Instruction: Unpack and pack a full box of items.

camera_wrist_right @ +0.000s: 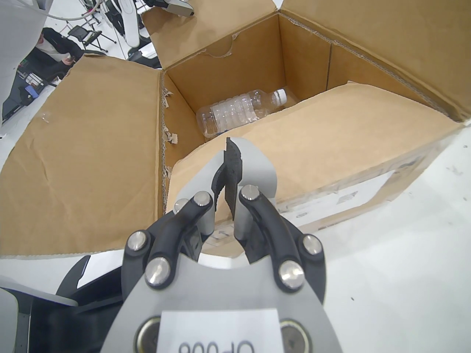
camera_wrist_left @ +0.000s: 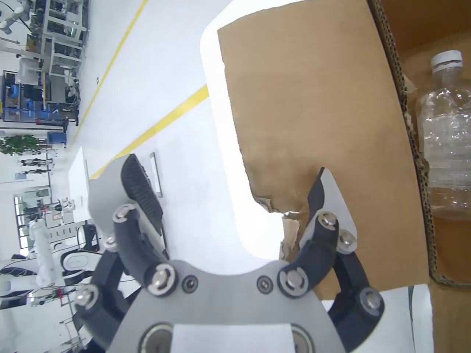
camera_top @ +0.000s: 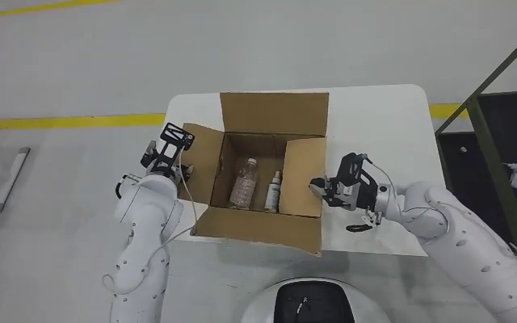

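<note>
Here, box (camera_top: 260, 229) flaps splayed, left gripper (camera_wrist_left: 225, 167) spread at one edge.

A white table (camera_top: 380, 113) stands on a grey floor (camera_top: 242, 40) with a yellow line (camera_top: 81, 121) — a dark rack (camera_top: 472, 169) is just beside the table's right end.

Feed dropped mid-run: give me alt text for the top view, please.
An open cardboard box sits on a white table, holding a clear plastic bottle and a small white spray bottle side by side. The left gripper is open at the box's left flap; the right gripper is shut at the right flap.
</note>
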You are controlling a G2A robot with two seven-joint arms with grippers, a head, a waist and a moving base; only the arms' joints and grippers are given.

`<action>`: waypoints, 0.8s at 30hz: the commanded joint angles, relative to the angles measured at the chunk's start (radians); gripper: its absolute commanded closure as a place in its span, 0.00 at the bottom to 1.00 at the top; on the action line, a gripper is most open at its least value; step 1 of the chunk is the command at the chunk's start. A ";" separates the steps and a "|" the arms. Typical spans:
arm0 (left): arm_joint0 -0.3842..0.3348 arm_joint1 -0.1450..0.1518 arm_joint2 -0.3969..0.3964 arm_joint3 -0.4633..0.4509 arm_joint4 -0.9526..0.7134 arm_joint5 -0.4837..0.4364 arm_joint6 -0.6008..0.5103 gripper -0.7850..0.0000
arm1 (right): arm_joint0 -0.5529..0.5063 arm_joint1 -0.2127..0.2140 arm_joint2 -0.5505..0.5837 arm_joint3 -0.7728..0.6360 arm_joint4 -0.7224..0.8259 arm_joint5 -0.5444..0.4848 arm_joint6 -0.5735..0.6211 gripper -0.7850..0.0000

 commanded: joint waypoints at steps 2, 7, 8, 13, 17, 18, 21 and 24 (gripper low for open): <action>0.005 0.000 0.006 0.016 0.013 0.004 0.012 0.00 | 0.000 -0.001 -0.001 -0.003 0.003 -0.002 0.004 1.00; 0.003 -0.001 0.009 0.021 0.020 0.014 0.024 0.00 | -0.007 0.000 0.013 -0.014 0.006 0.002 -0.002 1.00; 0.003 -0.002 0.008 0.014 0.009 0.017 0.028 0.00 | -0.010 0.001 0.020 -0.019 0.007 0.002 -0.008 1.00; 0.000 -0.003 0.006 -0.074 -0.013 0.009 0.031 0.00 | -0.044 0.011 0.088 -0.060 0.022 0.008 -0.046 1.00; -0.011 -0.006 0.019 -0.158 -0.036 0.001 0.032 0.00 | -0.088 0.023 0.160 -0.099 0.038 0.011 -0.060 1.00; -0.015 -0.007 0.026 -0.174 -0.039 -0.003 0.032 0.00 | -0.101 0.026 0.178 -0.107 0.041 0.010 -0.060 1.00; -0.027 -0.010 0.055 -0.213 -0.060 -0.009 0.036 0.00 | -0.141 0.035 0.233 -0.126 0.052 0.005 -0.060 1.00; -0.040 -0.019 0.097 -0.245 -0.140 0.008 0.040 0.00 | -0.184 0.043 0.289 -0.137 0.065 0.001 -0.061 1.00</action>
